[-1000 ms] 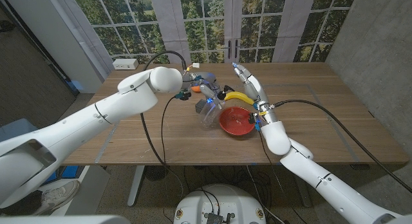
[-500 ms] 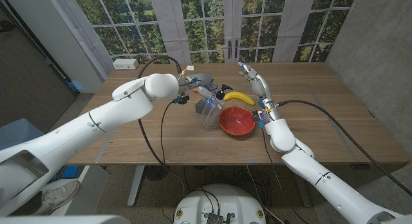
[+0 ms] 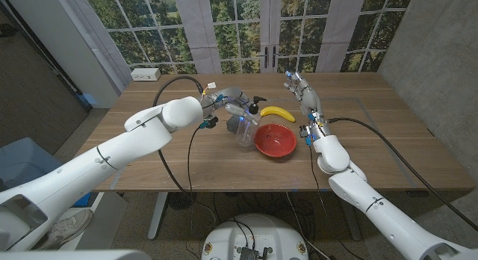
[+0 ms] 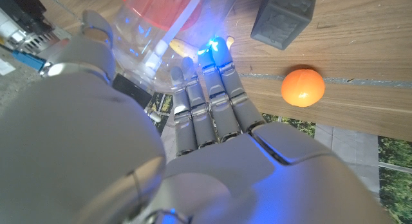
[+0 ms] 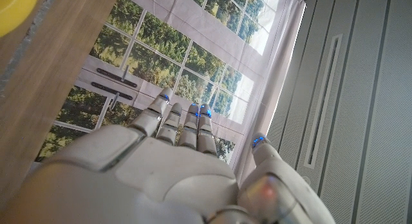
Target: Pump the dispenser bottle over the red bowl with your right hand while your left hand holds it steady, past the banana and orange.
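Observation:
The clear dispenser bottle (image 3: 244, 130) with its black pump head (image 3: 258, 104) stands tilted just left of the red bowl (image 3: 275, 140). My left hand (image 3: 226, 104) holds it from the far left side, and its fingers (image 4: 209, 102) lie against the clear bottle (image 4: 151, 50), with the red bowl (image 4: 161, 5) beyond. The banana (image 3: 277, 112) lies behind the bowl. An orange (image 4: 302, 87) sits on the wood next to a dark grey cube (image 4: 283, 18). My right hand (image 3: 302, 91) is raised behind and right of the bowl, fingers (image 5: 183, 124) spread, holding nothing.
A white box (image 3: 146, 74) sits at the table's back left corner. Black cables loop over the left half of the table (image 3: 373, 140). Windows and a curtain stand behind the table.
My right hand has drawn back from over the bowl, to the right. My left hand has risen a little and the bottle now stands more upright.

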`<action>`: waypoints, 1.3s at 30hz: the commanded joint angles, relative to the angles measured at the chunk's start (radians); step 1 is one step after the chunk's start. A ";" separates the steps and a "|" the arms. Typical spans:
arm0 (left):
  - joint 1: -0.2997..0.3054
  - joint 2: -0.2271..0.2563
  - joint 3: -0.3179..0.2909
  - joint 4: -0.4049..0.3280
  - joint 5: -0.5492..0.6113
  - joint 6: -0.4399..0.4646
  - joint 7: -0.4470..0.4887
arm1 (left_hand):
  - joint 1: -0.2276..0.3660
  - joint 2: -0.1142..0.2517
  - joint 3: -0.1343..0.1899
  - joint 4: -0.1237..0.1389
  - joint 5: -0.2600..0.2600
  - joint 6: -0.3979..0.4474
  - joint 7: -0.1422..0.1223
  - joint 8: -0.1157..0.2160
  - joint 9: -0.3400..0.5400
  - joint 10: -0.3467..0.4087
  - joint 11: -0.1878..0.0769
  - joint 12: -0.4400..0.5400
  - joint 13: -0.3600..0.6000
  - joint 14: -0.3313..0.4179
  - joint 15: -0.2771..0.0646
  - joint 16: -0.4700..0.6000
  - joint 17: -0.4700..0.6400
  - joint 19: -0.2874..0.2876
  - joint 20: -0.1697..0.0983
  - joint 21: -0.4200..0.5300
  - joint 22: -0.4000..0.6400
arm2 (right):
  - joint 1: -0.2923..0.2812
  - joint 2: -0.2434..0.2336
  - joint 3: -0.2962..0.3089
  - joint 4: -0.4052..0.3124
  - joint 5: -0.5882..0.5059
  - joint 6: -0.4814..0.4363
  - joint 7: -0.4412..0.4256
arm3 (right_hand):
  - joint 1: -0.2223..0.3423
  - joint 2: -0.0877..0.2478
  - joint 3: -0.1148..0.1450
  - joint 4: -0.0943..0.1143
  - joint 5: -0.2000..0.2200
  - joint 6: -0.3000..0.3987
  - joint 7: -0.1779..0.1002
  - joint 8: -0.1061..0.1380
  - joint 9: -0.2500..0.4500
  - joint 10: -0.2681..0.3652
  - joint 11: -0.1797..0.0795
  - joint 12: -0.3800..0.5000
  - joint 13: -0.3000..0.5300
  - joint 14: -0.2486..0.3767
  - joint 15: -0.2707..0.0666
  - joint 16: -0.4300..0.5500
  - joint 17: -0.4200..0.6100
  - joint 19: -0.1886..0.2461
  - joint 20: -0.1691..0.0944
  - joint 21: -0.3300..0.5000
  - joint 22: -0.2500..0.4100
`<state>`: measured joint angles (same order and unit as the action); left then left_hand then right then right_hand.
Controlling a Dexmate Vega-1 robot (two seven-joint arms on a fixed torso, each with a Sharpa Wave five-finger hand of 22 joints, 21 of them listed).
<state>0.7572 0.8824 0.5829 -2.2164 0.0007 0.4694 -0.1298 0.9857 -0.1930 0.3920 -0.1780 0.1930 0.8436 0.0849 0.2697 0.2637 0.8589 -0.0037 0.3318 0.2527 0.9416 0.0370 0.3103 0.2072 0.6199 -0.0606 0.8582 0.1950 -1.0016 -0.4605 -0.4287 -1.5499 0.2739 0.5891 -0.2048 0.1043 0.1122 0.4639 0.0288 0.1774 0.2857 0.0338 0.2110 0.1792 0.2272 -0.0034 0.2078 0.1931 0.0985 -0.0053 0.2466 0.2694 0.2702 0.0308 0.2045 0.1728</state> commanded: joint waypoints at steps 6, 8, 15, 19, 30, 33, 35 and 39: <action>0.129 0.022 -0.076 -0.069 -0.076 0.026 0.154 | 0.318 0.326 0.011 0.003 0.004 0.077 -0.081 0.004 0.005 0.186 -0.184 -0.003 0.156 0.165 -0.279 0.007 0.028 -0.006 -0.118 0.012 0.001 | 0.017 0.037 0.041 0.080 0.172 0.005 0.072 | 0.006 0.044 0.002 -0.008 -0.001 0.014 0.003 0.000 0.006 0.014 0.002 0.002 0.003 0.012 0.007 0.011 0.005 0.009 0.003 0.005 0.002; 0.137 0.030 -0.082 -0.080 -0.083 0.041 0.160 | 0.318 0.326 0.011 0.003 0.004 0.077 -0.082 0.004 0.005 0.187 -0.184 -0.002 0.157 0.165 -0.279 0.007 0.029 -0.006 -0.118 0.013 0.001 | 0.021 0.042 0.044 0.094 0.194 0.006 0.085 | 0.006 0.044 0.002 -0.008 -0.001 0.014 0.003 0.000 0.006 0.014 0.003 0.002 0.003 0.011 0.007 0.011 0.005 0.010 0.004 0.004 0.002; 0.209 0.046 -0.128 -0.130 -0.102 0.092 0.251 | 0.317 0.327 0.011 0.003 0.004 0.078 -0.081 0.002 0.006 0.190 -0.187 -0.002 0.161 0.166 -0.279 0.008 0.030 -0.009 -0.117 0.018 0.000 | 0.029 0.062 0.060 0.130 0.244 0.015 0.100 | 0.008 0.045 0.003 -0.010 -0.001 0.015 0.003 -0.001 0.006 0.016 0.005 0.002 0.003 0.012 0.009 0.012 0.006 0.010 0.005 0.004 0.002; 0.243 0.041 -0.148 -0.137 -0.111 0.106 0.304 | 0.317 0.327 0.011 0.003 0.005 0.078 -0.081 0.001 0.006 0.189 -0.185 -0.004 0.161 0.165 -0.279 0.008 0.031 -0.009 -0.116 0.021 0.000 | 0.033 0.071 0.069 0.148 0.275 0.018 0.113 | 0.009 0.045 0.004 -0.010 -0.001 0.015 0.004 -0.002 0.006 0.017 0.006 0.002 0.003 0.014 0.011 0.013 0.006 0.009 0.007 0.003 0.002; 0.321 0.027 -0.190 -0.147 -0.126 0.120 0.414 | 0.316 0.326 0.011 0.002 0.005 0.079 -0.083 -0.002 0.007 0.193 -0.187 -0.006 0.162 0.166 -0.279 0.008 0.031 -0.010 -0.116 0.029 -0.001 | 0.029 0.088 0.084 0.172 0.266 0.029 0.077 | 0.010 0.046 0.005 -0.012 -0.001 0.017 0.007 -0.003 0.006 0.020 0.012 0.001 0.004 0.015 0.015 0.014 0.008 0.011 0.009 0.002 0.002; 0.330 0.028 -0.197 -0.147 -0.144 0.141 0.419 | 0.316 0.325 0.011 0.002 0.005 0.080 -0.082 -0.002 0.008 0.193 -0.185 -0.008 0.161 0.165 -0.279 0.007 0.031 -0.011 -0.117 0.031 -0.002 | 0.029 0.088 0.084 0.174 0.263 0.032 0.079 | 0.010 0.046 0.005 -0.012 -0.001 0.019 0.008 -0.003 0.006 0.021 0.013 0.001 0.004 0.016 0.015 0.015 0.009 0.011 0.009 0.002 0.002; 0.343 0.022 -0.204 -0.144 -0.153 0.148 0.436 | 0.316 0.325 0.011 0.002 0.005 0.080 -0.082 -0.003 0.008 0.192 -0.186 -0.010 0.160 0.164 -0.279 0.006 0.030 -0.011 -0.117 0.032 -0.002 | 0.028 0.090 0.084 0.173 0.250 0.034 0.065 | 0.010 0.046 0.005 -0.012 -0.001 0.021 0.007 -0.003 0.006 0.021 0.013 0.001 0.004 0.015 0.013 0.015 0.009 0.011 0.010 0.002 0.002; 0.379 0.019 -0.231 -0.127 -0.174 0.104 0.460 | 0.315 0.324 0.010 0.002 0.006 0.080 -0.084 -0.004 0.008 0.195 -0.184 -0.011 0.158 0.164 -0.279 0.006 0.030 -0.012 -0.117 0.035 -0.002 | 0.028 0.088 0.085 0.173 0.234 0.033 0.052 | 0.010 0.046 0.005 -0.012 -0.001 0.021 0.007 -0.004 0.006 0.022 0.014 0.001 0.004 0.017 0.015 0.016 0.010 0.011 0.010 0.002 0.002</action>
<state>1.0563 0.9107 0.4057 -2.3572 -0.1298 0.5925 0.2611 0.9844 -0.1916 0.3935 -0.1794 0.1930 0.8436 0.0849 0.2664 0.2673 0.8590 -0.0037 0.3193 0.2528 0.9397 0.0352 0.3097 0.2073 0.6093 -0.0572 0.8883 0.1900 -0.9733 -0.3781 -0.3500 -1.3877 0.5298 0.6155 -0.1249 0.1043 0.1121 0.4666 0.0207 0.1777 0.2928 0.0409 0.2110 0.1841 0.2412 0.0107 0.2078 0.1929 0.1092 0.0055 0.2553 0.2766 0.2731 0.0339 0.2045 0.1728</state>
